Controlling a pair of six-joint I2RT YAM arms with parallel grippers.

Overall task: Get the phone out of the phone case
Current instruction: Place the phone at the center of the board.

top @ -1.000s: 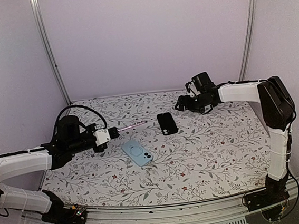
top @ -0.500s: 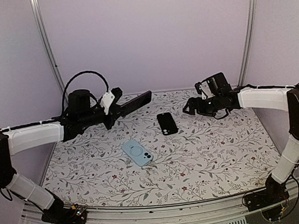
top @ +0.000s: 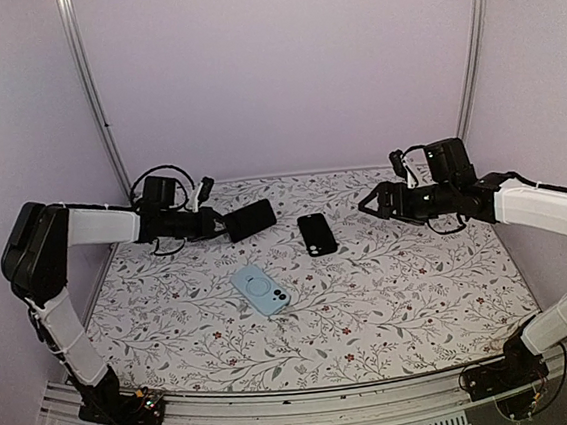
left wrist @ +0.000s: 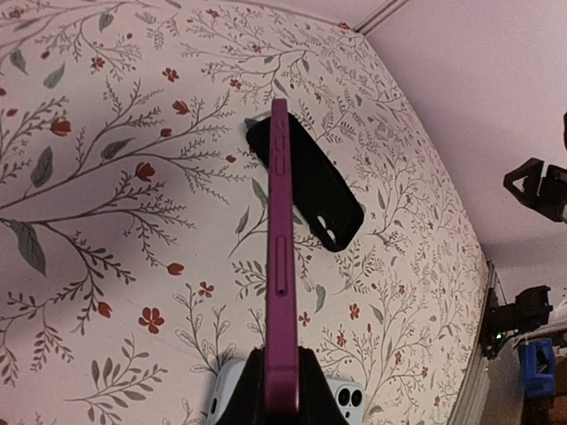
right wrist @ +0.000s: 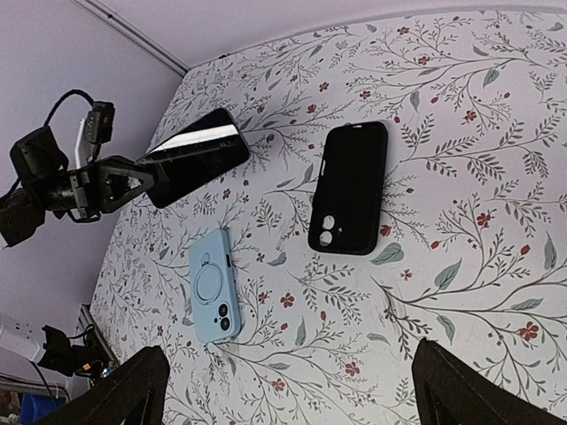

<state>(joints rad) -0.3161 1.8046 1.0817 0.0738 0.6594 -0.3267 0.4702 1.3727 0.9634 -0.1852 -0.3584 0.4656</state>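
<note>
- Between the closed jaws of left gripper: phone clamped by one end, edge-on, held aloft.
- Beyond its tip: black phone case flat on table, looks empty.
- Right gripper spread wide, holds nothing.
- Lower phone flat beside case, not onto it.

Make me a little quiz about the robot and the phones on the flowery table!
1. True or false: the left hand is gripping the purple phone.
2. Which one lies nearer the robot's bases: A, the black case, or B, the light blue case?
3. Fill in the gap: the right hand is ___ and holds nothing.

Key: 1 true; 2 B; 3 open.
</note>
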